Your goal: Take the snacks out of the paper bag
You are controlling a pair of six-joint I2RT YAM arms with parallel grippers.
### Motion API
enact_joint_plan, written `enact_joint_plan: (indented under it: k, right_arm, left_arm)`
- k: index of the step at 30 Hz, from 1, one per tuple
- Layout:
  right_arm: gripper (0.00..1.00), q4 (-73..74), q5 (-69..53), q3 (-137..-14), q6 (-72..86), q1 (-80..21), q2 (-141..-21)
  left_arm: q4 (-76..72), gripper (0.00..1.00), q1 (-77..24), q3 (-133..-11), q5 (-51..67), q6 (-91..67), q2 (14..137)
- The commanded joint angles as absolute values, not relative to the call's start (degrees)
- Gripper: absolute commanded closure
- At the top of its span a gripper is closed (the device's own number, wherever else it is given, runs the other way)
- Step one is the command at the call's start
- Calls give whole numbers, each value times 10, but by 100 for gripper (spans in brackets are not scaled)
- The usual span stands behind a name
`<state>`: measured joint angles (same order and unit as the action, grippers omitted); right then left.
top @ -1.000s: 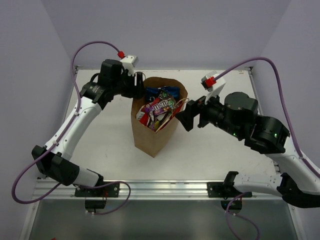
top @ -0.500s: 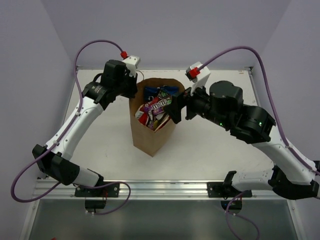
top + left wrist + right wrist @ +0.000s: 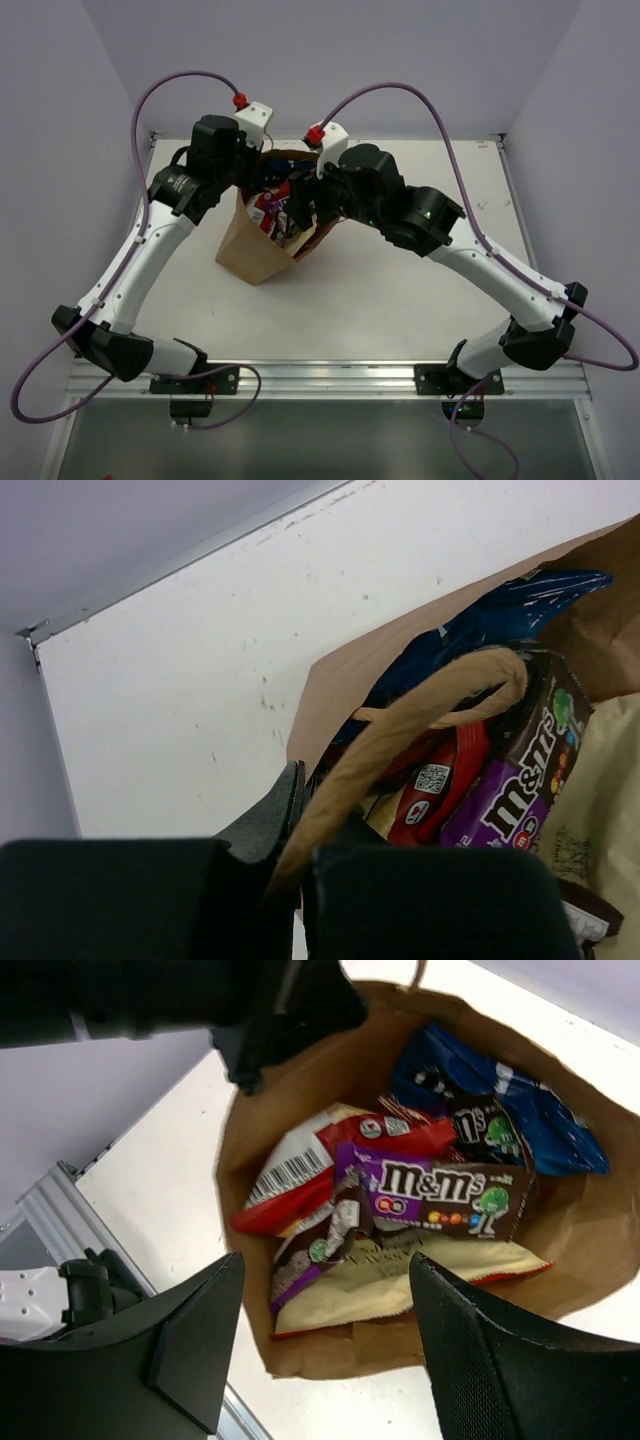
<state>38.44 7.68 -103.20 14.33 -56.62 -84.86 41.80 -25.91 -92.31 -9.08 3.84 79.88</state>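
Observation:
The brown paper bag [image 3: 255,250] stands on the white table, leaning left with its mouth open. My left gripper [image 3: 245,175] is at the bag's far-left rim, shut on the thin loop handle [image 3: 420,715]. My right gripper [image 3: 325,1258] hangs open just above the bag's mouth with nothing between its fingers. The snacks lie packed inside: a purple-brown candy packet [image 3: 440,1190], a blue packet [image 3: 500,1100], a white-red packet [image 3: 290,1180] and a pale tan packet [image 3: 400,1280]. Whatever lies below them is hidden.
An aluminium rail [image 3: 320,375] runs along the table's near edge, where both arm bases are bolted. Lilac walls close in the table at the back and on both sides. Purple cables arch above both wrists.
My left gripper has shut on the handle and drawn the bag left, tilting it. My right gripper has swung left from beside the bag to over its mouth, its jaws a little narrower.

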Motion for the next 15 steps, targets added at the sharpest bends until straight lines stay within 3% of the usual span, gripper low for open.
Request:
enact_joint_plan:
  k: [1,15]
  right_arm:
    - [31,303,43,-997,184,-554,-855]
    - [36,165,-73,-897,255,-538,-927]
  left_arm:
    - [319,100,-257,-914,-115,82,743]
    - [300,100,-257,-850,-116,78,713]
